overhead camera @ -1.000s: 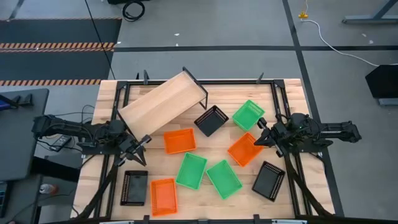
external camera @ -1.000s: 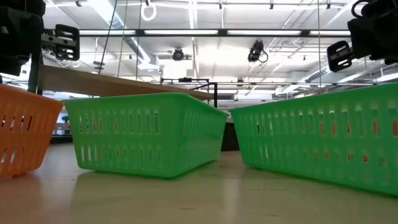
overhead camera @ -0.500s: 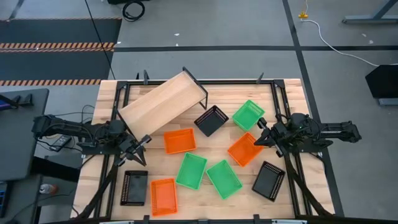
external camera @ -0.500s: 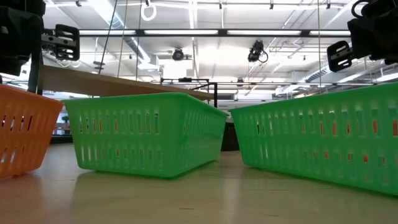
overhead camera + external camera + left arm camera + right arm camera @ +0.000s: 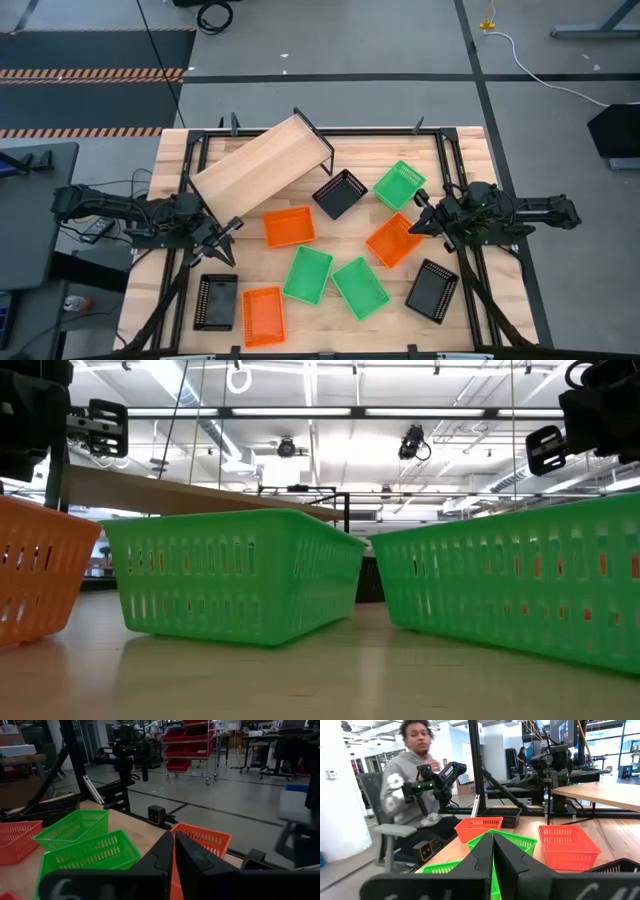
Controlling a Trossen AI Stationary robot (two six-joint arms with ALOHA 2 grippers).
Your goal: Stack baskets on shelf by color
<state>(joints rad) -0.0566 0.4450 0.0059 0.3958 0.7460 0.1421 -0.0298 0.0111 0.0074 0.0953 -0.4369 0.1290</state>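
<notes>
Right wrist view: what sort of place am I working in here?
Probably a robotics lab or workshop. A person sits in an office chair beside the wooden table, and another robot arm stands nearby.

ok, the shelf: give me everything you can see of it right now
The shelf is a long, flat, light wooden board on a thin black metal frame. It stands on the slatted table at the far left, skewed diagonally, one end toward the left gripper, the other toward the far edge. Its top is bare; no basket rests on it. A black basket sits just off its far-end leg; whether they touch is unclear.
</notes>
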